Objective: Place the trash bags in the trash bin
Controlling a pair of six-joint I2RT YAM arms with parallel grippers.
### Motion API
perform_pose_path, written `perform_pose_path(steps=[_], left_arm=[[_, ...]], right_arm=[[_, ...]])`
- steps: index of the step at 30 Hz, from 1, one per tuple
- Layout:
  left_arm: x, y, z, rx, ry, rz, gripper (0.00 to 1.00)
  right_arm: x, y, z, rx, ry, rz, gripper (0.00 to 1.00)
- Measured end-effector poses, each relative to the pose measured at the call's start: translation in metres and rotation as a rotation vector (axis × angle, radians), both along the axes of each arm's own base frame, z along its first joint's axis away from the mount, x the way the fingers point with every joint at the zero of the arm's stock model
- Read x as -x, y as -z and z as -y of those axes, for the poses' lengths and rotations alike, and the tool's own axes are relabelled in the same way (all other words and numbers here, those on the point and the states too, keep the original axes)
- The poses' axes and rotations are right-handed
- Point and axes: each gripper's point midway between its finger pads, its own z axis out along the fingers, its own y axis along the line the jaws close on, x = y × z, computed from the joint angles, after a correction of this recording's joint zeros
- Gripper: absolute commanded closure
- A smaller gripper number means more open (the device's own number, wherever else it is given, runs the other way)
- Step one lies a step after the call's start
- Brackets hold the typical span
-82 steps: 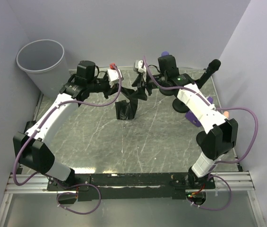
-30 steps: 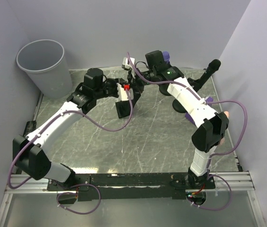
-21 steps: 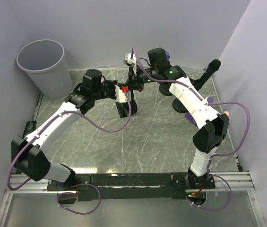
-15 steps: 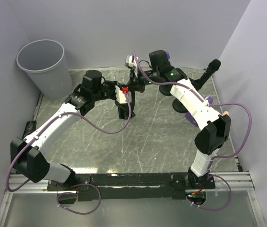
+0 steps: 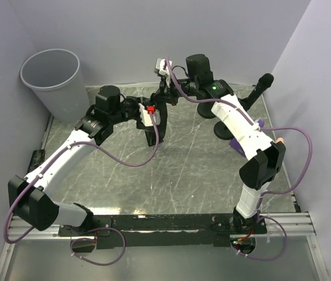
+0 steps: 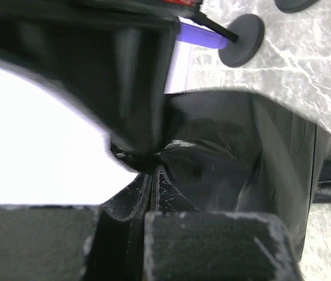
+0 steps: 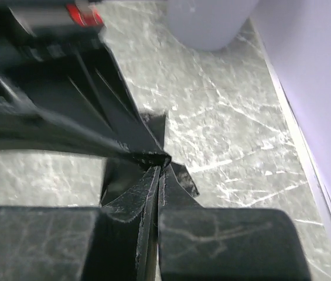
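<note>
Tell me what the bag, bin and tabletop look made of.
Bag: thin black plastic film, glossy, going by creases and highlights. Bin: light grey plastic, smooth matte wall, probably rigid. Tabletop: grey with white veins, like marble; could be stone or a printed laminate, can't tell.

My left gripper (image 5: pixel 154 116) rose a little and my right gripper (image 5: pixel 163 97) rose too and shut on the trash bag (image 5: pixel 153 134), which now hangs bunched narrower.

Both arms (image 5: pixel 65 153) wear white shells over black joints, each trailing a looping purple cable (image 5: pixel 129 164).
</note>
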Motion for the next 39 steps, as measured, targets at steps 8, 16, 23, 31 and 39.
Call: perform_pose_path(steps=[8,16,23,31,39], left_arm=[[-0.011,-0.019,0.002,0.027,-0.019,0.027,0.99],[-0.002,-0.018,-0.002,0.014,-0.010,0.053,0.99],[-0.009,-0.021,0.008,0.006,-0.005,0.077,0.99],[0.010,0.002,0.006,-0.012,0.018,0.127,0.99],[0.019,0.001,0.013,0.017,0.023,0.148,0.99]], right_arm=[[0.019,0.006,-0.010,-0.023,-0.087,-0.070,1.00],[0.004,0.004,-0.004,-0.008,-0.008,-0.037,1.00],[0.026,-0.001,-0.005,-0.036,-0.071,-0.067,1.00],[0.007,-0.012,0.005,-0.040,0.016,-0.006,1.00],[0.010,0.009,0.001,0.051,-0.032,0.040,1.00]])
